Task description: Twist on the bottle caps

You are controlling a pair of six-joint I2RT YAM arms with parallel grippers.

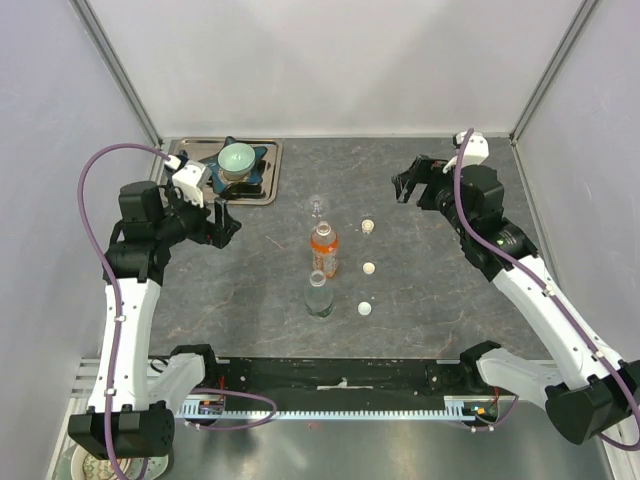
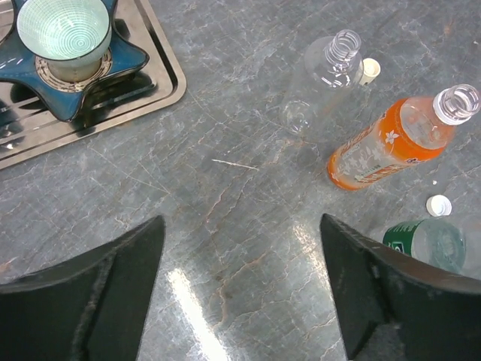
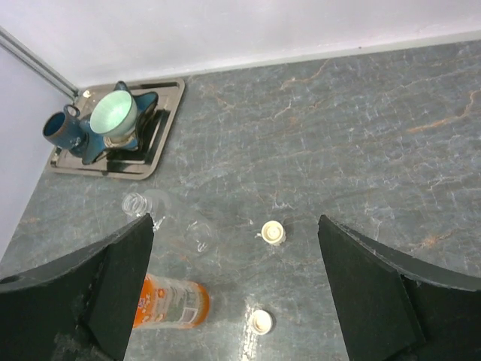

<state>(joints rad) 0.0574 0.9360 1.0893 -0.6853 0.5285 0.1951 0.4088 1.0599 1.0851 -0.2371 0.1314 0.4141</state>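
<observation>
Three uncapped bottles stand in a column mid-table: a small clear bottle [image 1: 318,208], an orange bottle [image 1: 323,246] and a greenish clear bottle [image 1: 319,296]. Three white caps [image 1: 369,226] [image 1: 369,268] [image 1: 364,309] lie just right of them. My left gripper [image 1: 224,225] is open and empty, left of the bottles. My right gripper [image 1: 405,185] is open and empty, behind and right of the caps. The left wrist view shows the clear bottle [image 2: 323,75], orange bottle [image 2: 391,143], green bottle [image 2: 428,241] and two caps [image 2: 368,70] [image 2: 439,204]. The right wrist view shows two caps [image 3: 273,232] [image 3: 261,321], the orange bottle [image 3: 169,302] and the clear bottle [image 3: 161,214].
A metal tray [image 1: 268,180] at the back left holds a pale green bowl [image 1: 238,156] on a blue star-shaped dish. A dark blue cup [image 3: 60,128] stands on the tray beside it. Walls close in the left, back and right.
</observation>
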